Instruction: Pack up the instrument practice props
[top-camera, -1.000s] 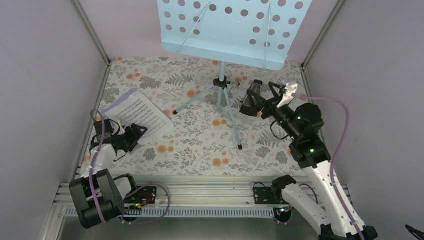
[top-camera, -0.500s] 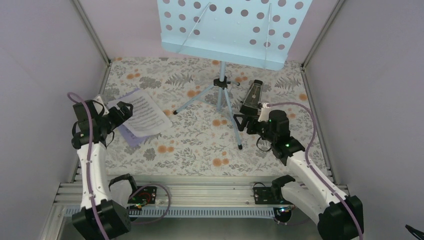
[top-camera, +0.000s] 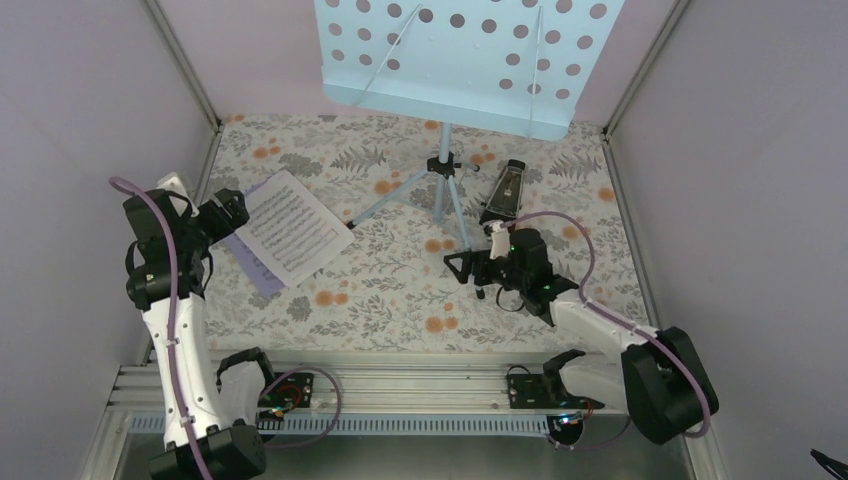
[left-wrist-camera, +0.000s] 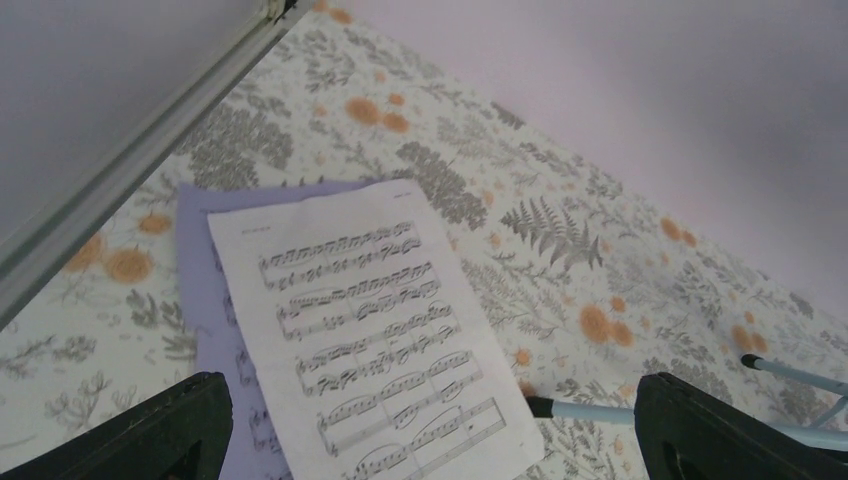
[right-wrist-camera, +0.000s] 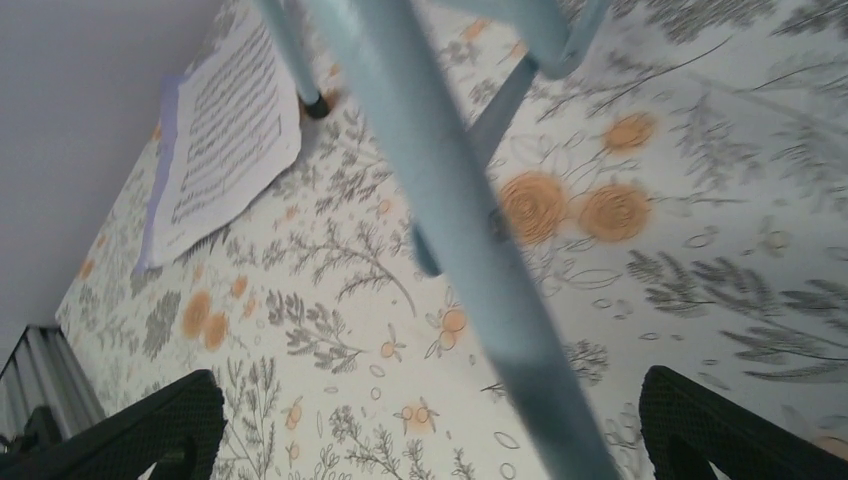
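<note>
The light blue perforated music stand (top-camera: 460, 60) rises at the back on thin tripod legs (top-camera: 440, 195). A white sheet-music page (top-camera: 290, 228) lies on a lavender page (top-camera: 252, 265) at the left. The white page (left-wrist-camera: 370, 320) and the lavender page (left-wrist-camera: 205, 290) show in the lower middle of the left wrist view. My left gripper (top-camera: 228, 212) hovers open at their left edge, holding nothing. The black metronome (top-camera: 505, 190) lies right of the tripod. My right gripper (top-camera: 468, 268) is open, with the tripod's near leg (right-wrist-camera: 450, 230) running blurred between its fingers (right-wrist-camera: 130, 425), untouched by them.
Floral cloth (top-camera: 400, 300) covers the table, boxed in by pale walls with metal corner posts (top-camera: 185, 60). A rail (top-camera: 400, 385) carries both arm bases along the near edge. The left tripod leg's black tip (left-wrist-camera: 540, 406) rests just beside the white page's corner.
My left gripper opened, rose and swung back-left off the pages' near edge. My right arm pulled away from the metronome and moved left and nearer, onto the tripod's near leg.
</note>
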